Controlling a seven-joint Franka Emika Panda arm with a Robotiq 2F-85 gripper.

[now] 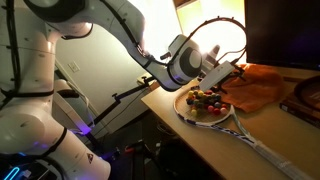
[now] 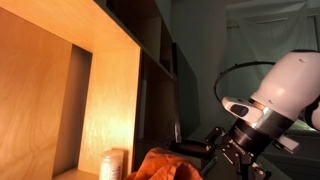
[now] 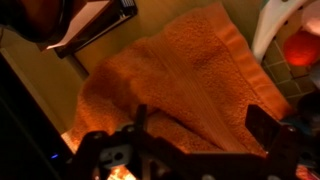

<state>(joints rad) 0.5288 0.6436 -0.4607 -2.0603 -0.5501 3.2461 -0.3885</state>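
An orange towel lies crumpled on the wooden table and fills most of the wrist view. My gripper hangs just above it, jaws wide open, with only towel showing between the two dark fingers. In an exterior view the gripper sits between a pile of small coloured balls and the towel. In an exterior view the gripper points down beside the towel. Nothing is held.
The pile of balls rests on the head of a racket whose handle runs toward the table's front edge. A black cable loop arcs behind the wrist. A wooden shelf unit and a white bottle stand nearby.
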